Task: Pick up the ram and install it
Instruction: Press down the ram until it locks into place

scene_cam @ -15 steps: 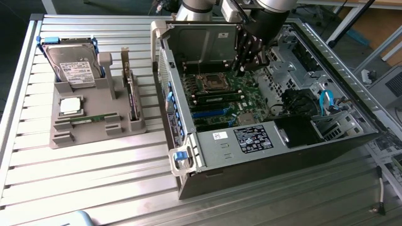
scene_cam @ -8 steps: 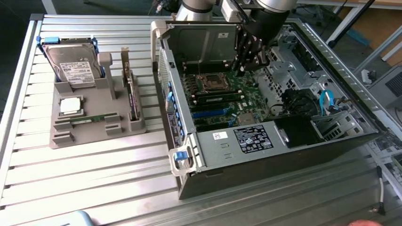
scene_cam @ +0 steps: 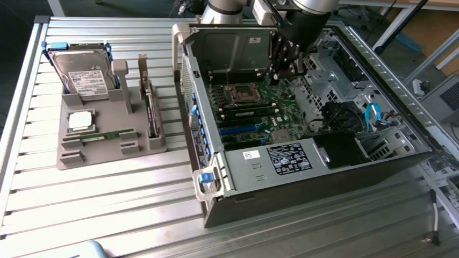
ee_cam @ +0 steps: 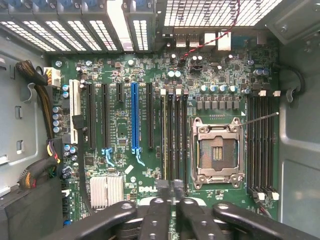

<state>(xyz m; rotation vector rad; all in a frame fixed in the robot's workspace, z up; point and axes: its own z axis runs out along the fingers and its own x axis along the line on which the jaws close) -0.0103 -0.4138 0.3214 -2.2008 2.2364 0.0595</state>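
The ram, a thin green stick, lies flat in the grey holder tray on the exterior view's left, in front of the silver processor chip. My gripper hangs inside the open computer case, far from that tray. Its black fingertips press together with nothing between them. They hover over the black memory slots beside the empty processor socket. In the exterior view the gripper reaches down over the motherboard, where another green stick sits in a slot.
The tray also holds a hard drive and an upright expansion card. Inside the case are a blue slot, a silver heatsink, cable bundles and a drive cage. The slatted metal table lies around it all.
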